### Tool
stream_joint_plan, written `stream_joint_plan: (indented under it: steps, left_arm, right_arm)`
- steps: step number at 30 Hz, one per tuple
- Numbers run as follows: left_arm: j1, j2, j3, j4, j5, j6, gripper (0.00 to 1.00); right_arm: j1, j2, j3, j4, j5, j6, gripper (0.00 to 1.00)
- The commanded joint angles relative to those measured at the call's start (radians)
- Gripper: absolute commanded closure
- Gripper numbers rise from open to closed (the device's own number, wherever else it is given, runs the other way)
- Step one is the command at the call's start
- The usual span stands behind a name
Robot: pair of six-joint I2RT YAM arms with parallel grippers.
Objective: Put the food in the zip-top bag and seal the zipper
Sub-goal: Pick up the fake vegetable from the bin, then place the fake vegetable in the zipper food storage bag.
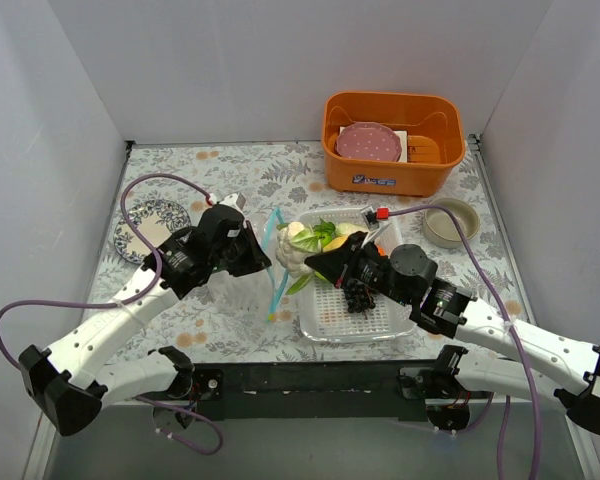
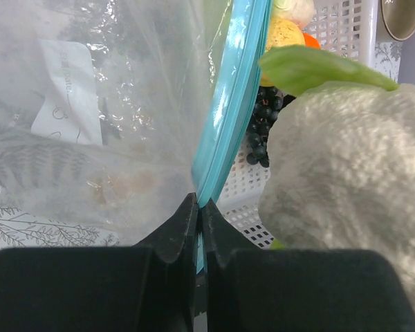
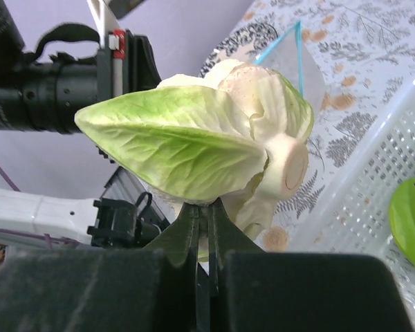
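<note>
My left gripper (image 1: 256, 254) is shut on the light blue zipper (image 1: 277, 262) of the clear zip-top bag (image 1: 272, 232), which stands on edge left of the tray. In the left wrist view the jaws (image 2: 199, 200) pinch the zipper (image 2: 229, 104), with the crinkly bag (image 2: 90, 104) to its left. My right gripper (image 1: 325, 263) is shut on a leaf of the white-green cauliflower (image 1: 298, 250) and holds it right next to the bag's mouth. The right wrist view shows the gripper (image 3: 206, 207) under the cauliflower (image 3: 214, 138). Dark grapes (image 1: 358, 293), a lemon (image 2: 283, 31) and a green pepper (image 3: 411, 221) lie in the tray.
The clear perforated tray (image 1: 365, 322) sits mid-table. An orange bin (image 1: 392, 175) with a pink plate (image 1: 368, 142) stands at the back. A beige bowl (image 1: 450, 222) is at the right, a patterned plate (image 1: 152, 222) at the left. White walls enclose the table.
</note>
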Motion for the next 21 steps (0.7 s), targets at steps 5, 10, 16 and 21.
stream_joint_plan:
  steps: [5, 10, 16, 21]
  left_arm:
    - [0.004, -0.065, -0.018, 0.07, 0.068, -0.048, 1.0]
    - [0.004, -0.082, -0.034, 0.093, 0.118, -0.07, 1.0]
    - [0.004, -0.128, -0.048, 0.081, 0.118, -0.101, 1.0]
    - [0.004, -0.143, -0.021, 0.06, 0.115, -0.107, 1.0]
  right_arm:
    - [0.001, 0.003, -0.05, 0.283, -0.026, 0.055, 0.99]
    - [0.001, 0.033, -0.096, 0.392, -0.049, 0.083, 0.99]
    - [-0.001, 0.069, -0.099, 0.338, -0.012, 0.086, 0.99]
    - [-0.004, 0.064, -0.137, 0.317, 0.019, 0.087, 0.99]
